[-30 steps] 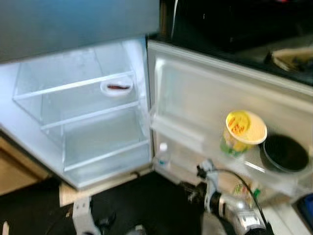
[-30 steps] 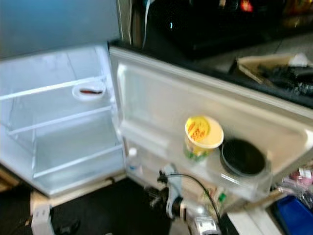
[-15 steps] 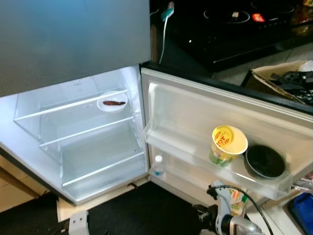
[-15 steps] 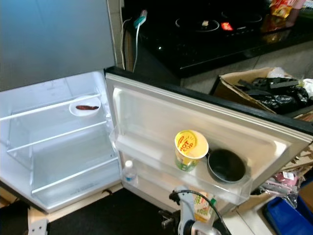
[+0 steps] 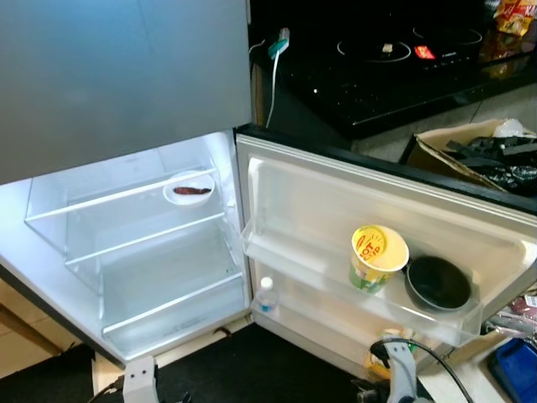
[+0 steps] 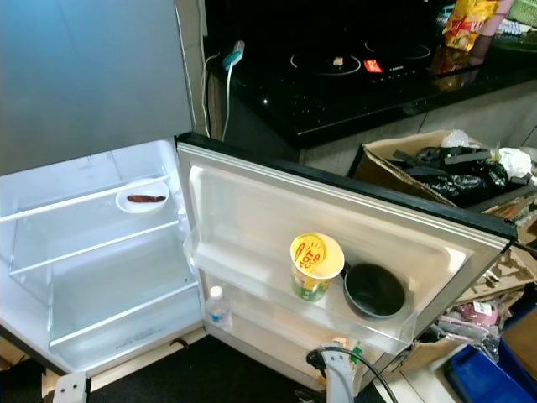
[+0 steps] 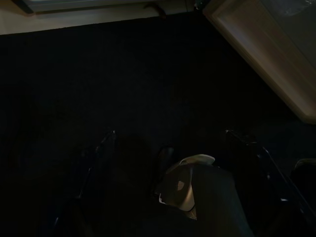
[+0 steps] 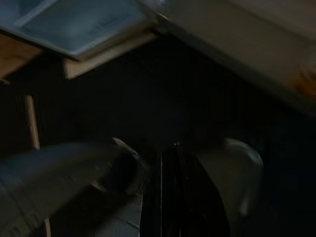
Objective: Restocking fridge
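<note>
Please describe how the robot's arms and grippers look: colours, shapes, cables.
The right arm is silver-grey metal with a black cable looping off it. The left arm shows a pale grey, blocky part. In the wrist views, the right gripper and the left gripper have long black fingers.

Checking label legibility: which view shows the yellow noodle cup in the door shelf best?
The right eye view: the noodle cup sits nearer centre, lid print clearest. The left eye view shows it similarly, further right. The dark wrist views give nothing of it.
</note>
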Robot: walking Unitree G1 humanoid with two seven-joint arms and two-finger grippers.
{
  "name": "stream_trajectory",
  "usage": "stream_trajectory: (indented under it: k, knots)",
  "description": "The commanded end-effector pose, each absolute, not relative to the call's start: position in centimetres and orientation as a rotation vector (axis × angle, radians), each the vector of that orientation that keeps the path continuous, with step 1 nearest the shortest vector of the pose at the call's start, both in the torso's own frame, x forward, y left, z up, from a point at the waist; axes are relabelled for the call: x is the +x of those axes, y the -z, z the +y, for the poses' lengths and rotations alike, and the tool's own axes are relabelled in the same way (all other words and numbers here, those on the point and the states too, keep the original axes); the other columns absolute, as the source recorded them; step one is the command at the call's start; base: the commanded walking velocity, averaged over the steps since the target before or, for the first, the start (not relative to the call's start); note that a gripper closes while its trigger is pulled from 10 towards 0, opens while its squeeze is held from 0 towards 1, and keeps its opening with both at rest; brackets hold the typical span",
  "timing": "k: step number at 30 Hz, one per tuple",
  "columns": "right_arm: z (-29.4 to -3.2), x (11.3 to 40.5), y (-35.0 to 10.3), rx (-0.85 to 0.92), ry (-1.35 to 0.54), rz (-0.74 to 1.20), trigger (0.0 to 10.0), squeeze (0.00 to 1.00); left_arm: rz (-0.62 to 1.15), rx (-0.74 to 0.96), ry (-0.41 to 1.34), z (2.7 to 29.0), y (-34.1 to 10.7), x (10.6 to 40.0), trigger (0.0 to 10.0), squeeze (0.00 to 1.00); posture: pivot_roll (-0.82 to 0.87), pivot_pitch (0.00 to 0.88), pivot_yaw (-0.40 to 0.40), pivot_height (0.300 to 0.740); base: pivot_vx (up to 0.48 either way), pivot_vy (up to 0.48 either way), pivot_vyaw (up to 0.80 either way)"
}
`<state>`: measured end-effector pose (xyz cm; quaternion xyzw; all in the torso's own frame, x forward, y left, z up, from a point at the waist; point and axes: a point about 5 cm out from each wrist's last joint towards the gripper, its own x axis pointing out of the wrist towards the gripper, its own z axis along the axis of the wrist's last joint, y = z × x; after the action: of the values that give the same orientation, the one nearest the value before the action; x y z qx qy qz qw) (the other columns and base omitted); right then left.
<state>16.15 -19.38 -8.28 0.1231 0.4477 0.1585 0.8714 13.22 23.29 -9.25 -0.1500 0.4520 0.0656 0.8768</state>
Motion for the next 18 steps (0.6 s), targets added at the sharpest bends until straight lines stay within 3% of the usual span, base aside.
stream_trajectory:
  k: [1, 7, 18]
  knots:
    - [-20.7, 15.1, 8.7, 0.247, -0.222, 0.982, 10.0, 0.00, 0.968, -0.317, -0.121, 22.4, 9.6, 13.0, 10.0, 0.00, -0.05, 0.000, -0.025, 0.740, 0.000, 0.000, 0.00]
    - [-23.8, 12.3, 9.7, 0.074, 0.023, 1.136, 10.0, 0.00, 0.980, -0.309, -0.119, 22.0, 9.6, 13.2, 10.0, 0.00, -0.05, 0.000, -0.029, 0.740, 0.000, 0.000, 0.00]
    - [-24.7, 12.0, 9.6, -0.047, 0.033, 1.195, 10.0, 0.00, 0.974, -0.304, -0.161, 21.9, 9.6, 13.6, 10.0, 0.00, -0.07, 0.000, -0.029, 0.740, 0.000, 0.000, 0.00]
